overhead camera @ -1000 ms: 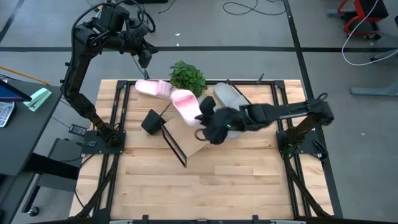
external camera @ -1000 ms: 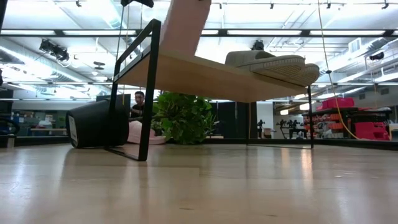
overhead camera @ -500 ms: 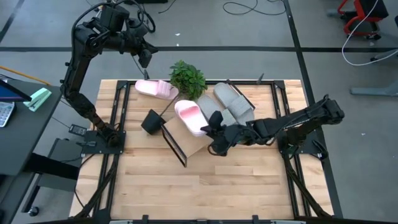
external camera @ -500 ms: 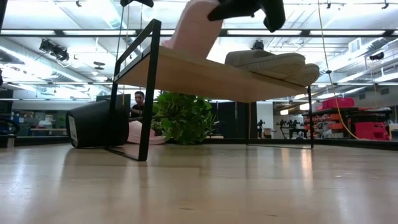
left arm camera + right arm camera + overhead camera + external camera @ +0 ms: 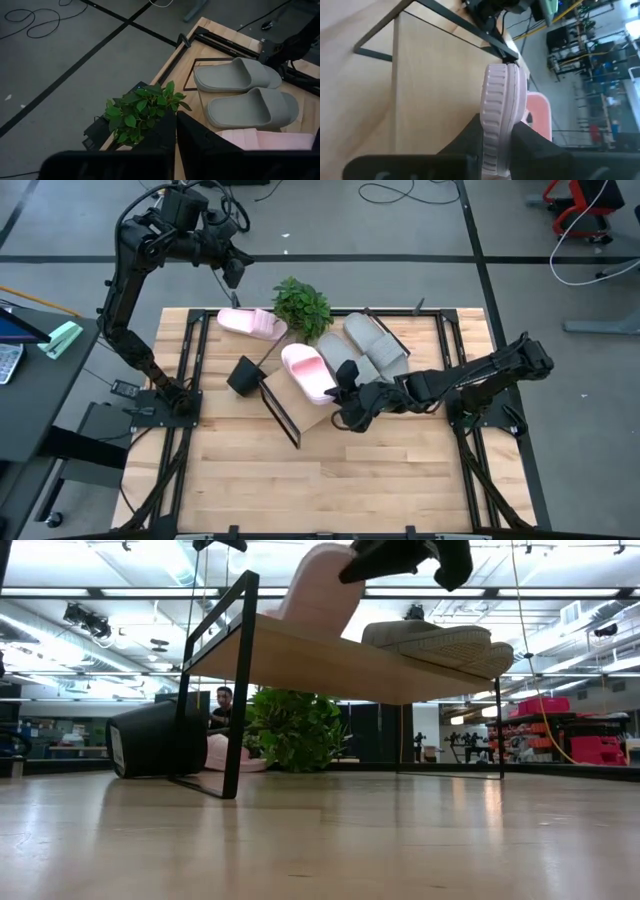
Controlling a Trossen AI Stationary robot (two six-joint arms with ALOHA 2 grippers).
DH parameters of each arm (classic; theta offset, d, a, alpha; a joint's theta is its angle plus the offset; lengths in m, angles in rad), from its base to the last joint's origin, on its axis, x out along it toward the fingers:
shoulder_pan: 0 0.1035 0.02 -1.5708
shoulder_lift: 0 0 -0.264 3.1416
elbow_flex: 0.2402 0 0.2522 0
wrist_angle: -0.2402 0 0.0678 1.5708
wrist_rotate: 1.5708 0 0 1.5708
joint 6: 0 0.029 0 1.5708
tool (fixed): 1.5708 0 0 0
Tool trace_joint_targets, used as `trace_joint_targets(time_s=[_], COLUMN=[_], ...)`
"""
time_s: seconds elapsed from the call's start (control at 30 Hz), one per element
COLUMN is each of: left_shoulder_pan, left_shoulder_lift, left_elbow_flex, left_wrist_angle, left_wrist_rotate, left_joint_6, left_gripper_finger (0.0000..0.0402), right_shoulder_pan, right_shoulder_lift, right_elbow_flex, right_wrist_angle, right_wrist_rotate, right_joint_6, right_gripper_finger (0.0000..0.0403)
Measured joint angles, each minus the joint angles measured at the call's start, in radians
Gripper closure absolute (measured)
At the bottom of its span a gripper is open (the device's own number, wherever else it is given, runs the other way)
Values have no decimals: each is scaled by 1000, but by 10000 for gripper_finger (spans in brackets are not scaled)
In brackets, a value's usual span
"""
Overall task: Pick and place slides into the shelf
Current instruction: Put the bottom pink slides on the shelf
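A pale pink slide [image 5: 308, 371] stood on the shelf [image 5: 300, 402] at the centre of the high view, its sole edge gripped between the right gripper's [image 5: 347, 394] fingers [image 5: 470, 131], one finger on each side of the ribbed sole. In the low view the same slide rose at the top centre of the frame, tilted up from the slanted board, with the gripper dark against it at its upper right. Two light grey slides [image 5: 365, 345] lay side by side on the shelf, up and to the right of the pink one. The second pink slide [image 5: 250, 323] lay on the table [image 5: 300, 480] at upper left, just beside the green leafy plant [image 5: 302, 304]. A black pot [image 5: 244, 374] sat left of the shelf. The left gripper [image 5: 232, 273] hung above the table's upper-left edge, its fingers [image 5: 197, 140] closed together on nothing.
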Motion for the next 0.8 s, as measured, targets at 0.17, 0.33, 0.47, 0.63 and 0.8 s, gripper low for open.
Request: trace_joint_targets(time_s=[0.17,0.33,0.47,0.63,0.8], left_shoulder_pan=[0,0,0,0,0], left_shoulder_lift=[0,0,0,0,0], left_elbow_flex=[0,0,0,0,0], left_wrist_angle=[0,0,0,0,0], left_wrist_rotate=[0,0,0,0,0], left_joint_6=[2,2,2,2,2], left_gripper_finger=[381,372,370,379,383], right_shoulder_pan=[1,0,0,-9,-24], right_shoulder_lift=[0,0,0,1,2], right_elbow_flex=[0,0,0,1,0], right_wrist_angle=[-75,-115,-141,-210,-280], right_wrist_rotate=[-20,-44,-50,-57,-71], right_joint_6=[44,89,123,183,211], right_gripper_finger=[346,346,346,290,230])
